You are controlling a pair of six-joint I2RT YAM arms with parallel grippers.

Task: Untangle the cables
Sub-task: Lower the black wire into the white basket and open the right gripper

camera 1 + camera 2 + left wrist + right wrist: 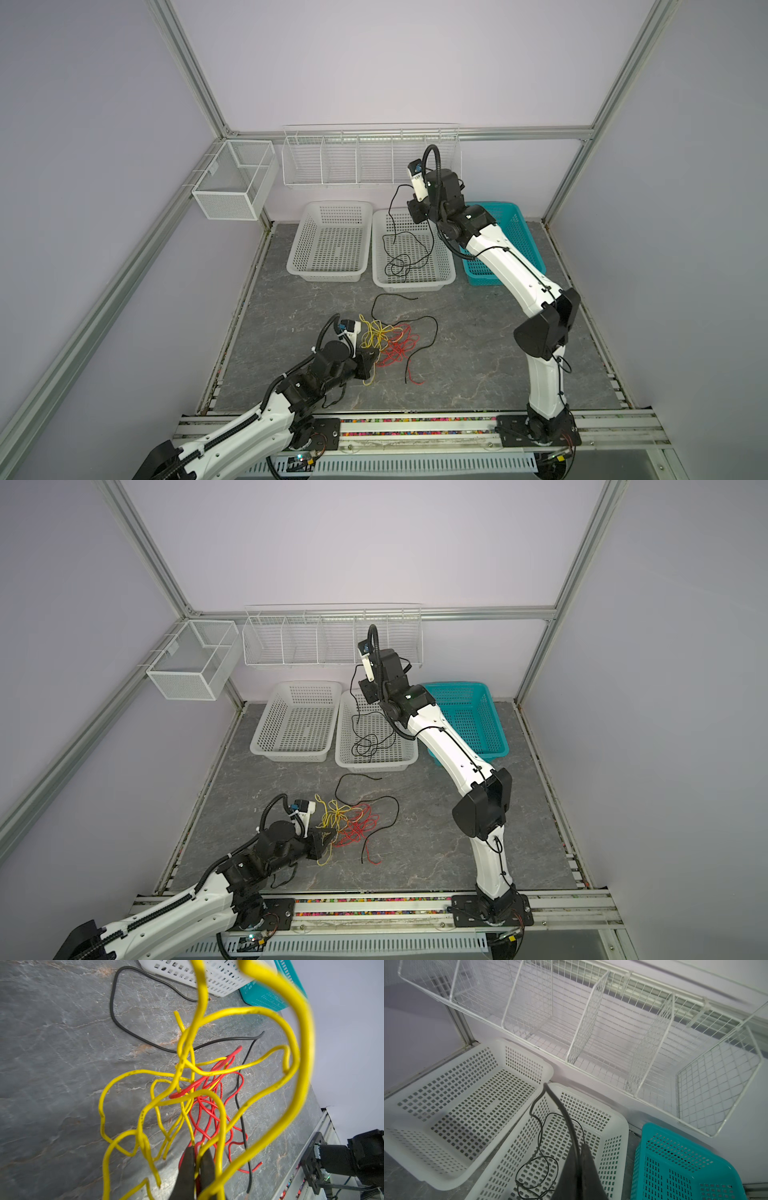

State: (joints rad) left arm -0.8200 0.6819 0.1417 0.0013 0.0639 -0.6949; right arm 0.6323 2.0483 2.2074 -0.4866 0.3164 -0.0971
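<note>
Cables lie in two places. Nearest, the left gripper [197, 1152] is clenched on a yellow cable [377, 337], whose loops mesh with a red cable [400, 348] on the grey tabletop [478, 353]. A loose black cable [111, 1001] runs into that knot. Farther back, the right gripper [580, 1147] pinches a second black cable [563, 1115], its slack coiled in the middle white basket [411, 286]. These wires look light, limp and slick. Best gripped near a free end and drawn slowly, since loops will likely snag.
</note>
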